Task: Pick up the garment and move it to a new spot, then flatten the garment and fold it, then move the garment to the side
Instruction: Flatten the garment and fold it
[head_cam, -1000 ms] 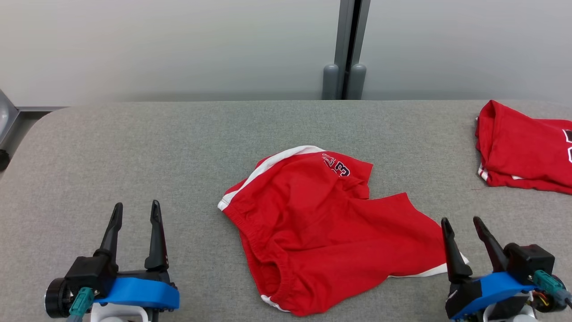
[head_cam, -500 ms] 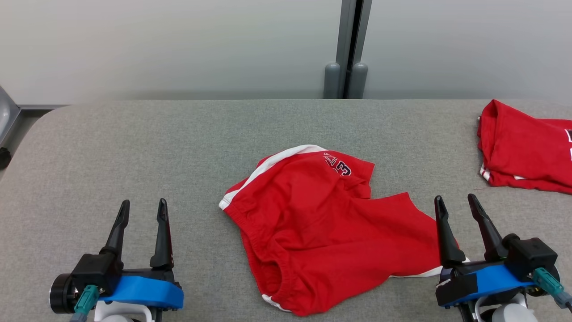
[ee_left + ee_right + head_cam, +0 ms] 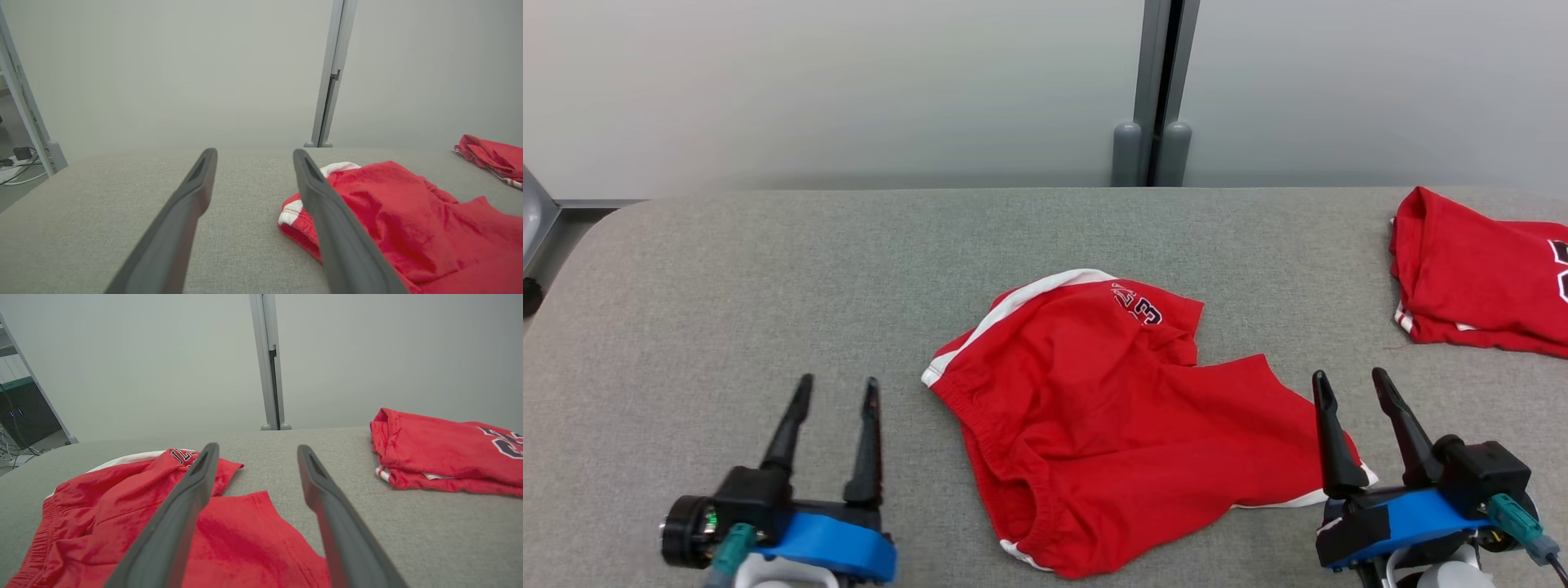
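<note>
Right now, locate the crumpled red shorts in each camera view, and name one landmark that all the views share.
Head view: the red shorts lie at centre, slightly below the middle.
Left wrist view: the red shorts are at lower right.
Right wrist view: the red shorts are at lower left, running to bottom centre.
Shared landmark: the grey vertical post stands beyond the shorts, near top centre in every view.

The crumpled red fabric shorts with white side stripes (image 3: 1111,425) carry a dark, white-outlined print (image 3: 1141,305) near the far edge. It resembles the digits 23 but is partly creased. The folded red fabric garment (image 3: 441,453) bears a dark numeral (image 3: 503,444), cut off and unreadable.
</note>
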Available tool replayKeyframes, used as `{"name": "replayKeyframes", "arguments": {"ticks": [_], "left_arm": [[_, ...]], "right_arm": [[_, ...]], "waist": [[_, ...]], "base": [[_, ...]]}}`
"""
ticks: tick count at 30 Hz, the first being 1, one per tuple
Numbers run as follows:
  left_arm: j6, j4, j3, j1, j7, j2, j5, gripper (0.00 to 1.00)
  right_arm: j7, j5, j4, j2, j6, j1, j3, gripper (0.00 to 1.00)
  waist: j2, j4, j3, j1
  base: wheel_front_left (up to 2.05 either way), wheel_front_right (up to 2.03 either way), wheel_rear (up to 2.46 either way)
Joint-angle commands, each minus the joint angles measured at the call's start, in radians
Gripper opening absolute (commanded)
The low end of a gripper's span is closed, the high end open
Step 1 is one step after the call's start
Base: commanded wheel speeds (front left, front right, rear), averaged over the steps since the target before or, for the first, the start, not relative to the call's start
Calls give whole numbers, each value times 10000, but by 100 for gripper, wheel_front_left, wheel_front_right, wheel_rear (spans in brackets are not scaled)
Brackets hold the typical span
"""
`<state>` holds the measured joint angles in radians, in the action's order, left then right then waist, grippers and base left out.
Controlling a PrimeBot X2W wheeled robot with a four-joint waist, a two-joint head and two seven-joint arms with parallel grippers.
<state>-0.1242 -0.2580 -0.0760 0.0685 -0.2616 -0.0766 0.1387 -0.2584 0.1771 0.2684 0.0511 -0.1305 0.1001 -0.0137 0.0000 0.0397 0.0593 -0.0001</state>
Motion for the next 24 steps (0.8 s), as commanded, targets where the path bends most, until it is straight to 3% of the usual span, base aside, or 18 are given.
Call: {"name": "replayKeyframes", "arguments": {"ticks": [1, 12, 17, 24], "left_arm": [[-74, -92, -384, 12, -44, -87, -99, 100], [-65, -341, -3986, 63, 920, -826, 828, 100], [-67, -464, -5049, 126, 1411, -1248, 1405, 100], [-68, -1159, -5834, 339, 1745, -1490, 2085, 100]], "right_arm": [[-67, -65, 65, -5, -6, 149, -67, 100], [-66, -166, 279, -1, -6, 126, -181, 100], [-69, -171, 307, -1, -6, 220, -164, 100], [-73, -126, 349, 2, -6, 324, -103, 100]], "waist": [[0, -9, -10, 1], [0, -138, 23, 1], [0, -258, 118, 1], [0, -479, 325, 1]], "base": [[0, 0, 0], [0, 0, 0], [0, 0, 0], [0, 0, 0]]}}
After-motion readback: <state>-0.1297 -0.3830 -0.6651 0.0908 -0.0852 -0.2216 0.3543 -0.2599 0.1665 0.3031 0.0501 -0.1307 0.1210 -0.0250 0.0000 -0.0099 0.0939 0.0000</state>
